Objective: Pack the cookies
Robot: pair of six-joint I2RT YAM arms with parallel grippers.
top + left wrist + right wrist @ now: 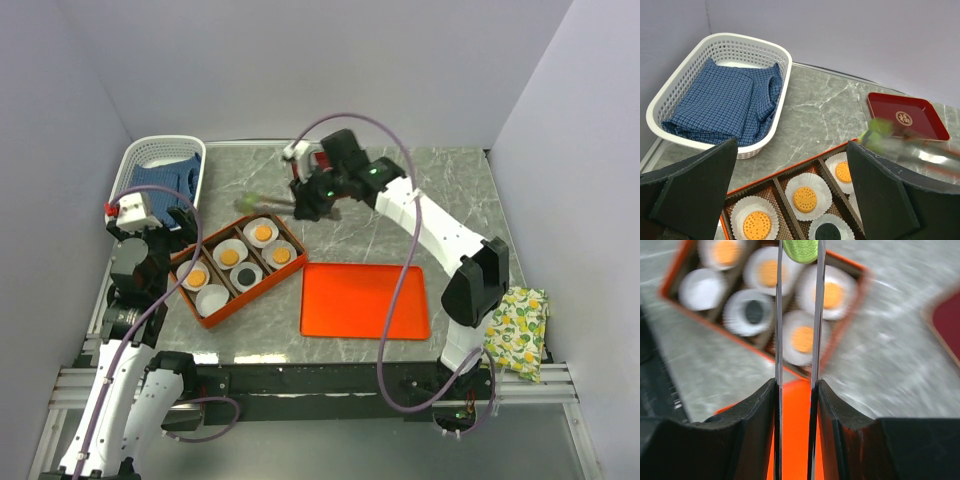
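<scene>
white basket (740, 39), blue cloth (715, 107), lemon-print cloth (520, 330)

I count on the surface (450, 190): orange box (255, 300) holding four orange cookies (263, 233), one black cookie (247, 275); flat orange tray (365, 300); white basket (140, 160).

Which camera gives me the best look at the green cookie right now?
Right wrist: the green cookie sits pinched at the tips of the tongs, cut by the top edge, over the box. Left wrist shows only a green blur; top external barely resolves it.
</scene>
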